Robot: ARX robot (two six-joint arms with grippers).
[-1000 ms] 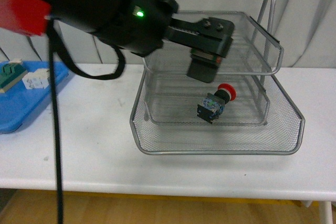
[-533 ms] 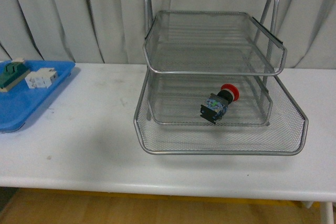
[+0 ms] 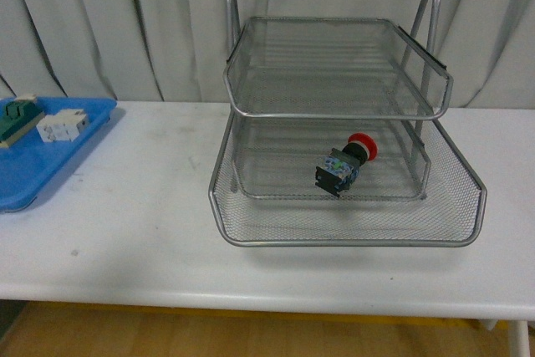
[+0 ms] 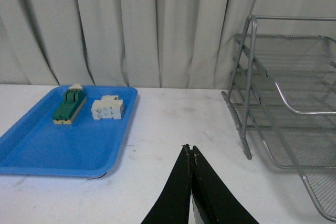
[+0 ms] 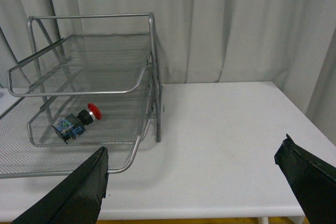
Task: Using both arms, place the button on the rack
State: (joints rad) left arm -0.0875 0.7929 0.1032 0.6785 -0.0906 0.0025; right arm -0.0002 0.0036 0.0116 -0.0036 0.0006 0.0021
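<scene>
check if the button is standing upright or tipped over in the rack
Tipped: the button lies on its side inside the rack, below the top tray, red cap pointing sideways.

The button, a round red mushroom cap on a blocky black and blue-grey body, lies on its side on the mesh floor of the bottom tier of the rack, cap towards the back right. The rack, silver wire mesh in a tubular frame, stands upright on the white tabletop.
</scene>
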